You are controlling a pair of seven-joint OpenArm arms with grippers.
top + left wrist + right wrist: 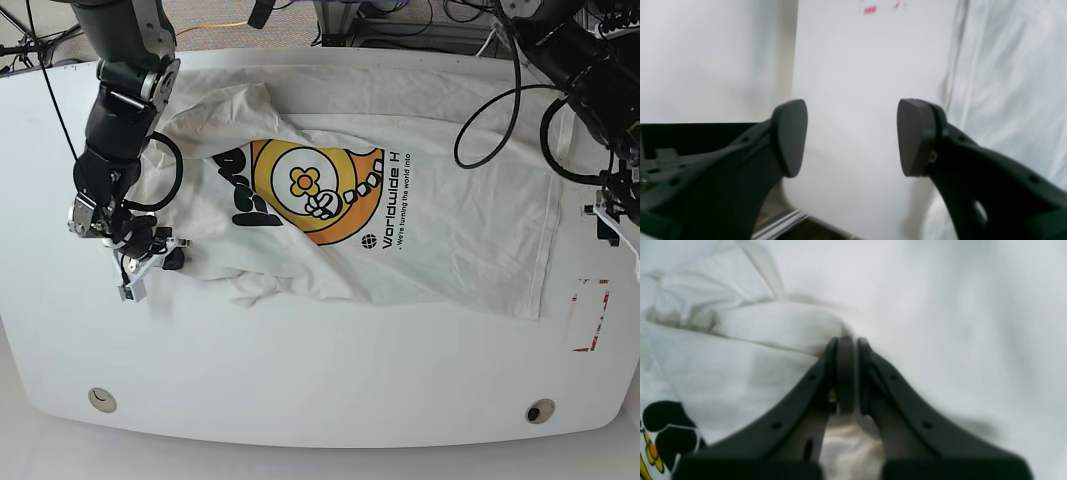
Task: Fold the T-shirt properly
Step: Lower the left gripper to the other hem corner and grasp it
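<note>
The white T-shirt lies print-up and crumpled across the white table, its orange, yellow and black robot print toward the left. My right gripper is at the shirt's left edge. In the right wrist view the right gripper is shut on a raised fold of the T-shirt, with a bit of the print at lower left. My left gripper stands open with nothing between its pads, over bare table beside the T-shirt's hem. In the base view the left gripper sits at the table's right edge.
A red tape outline marks the table near its right edge, and it also shows as red marks in the left wrist view. Two round holes sit near the front edge. Black cables hang over the back right.
</note>
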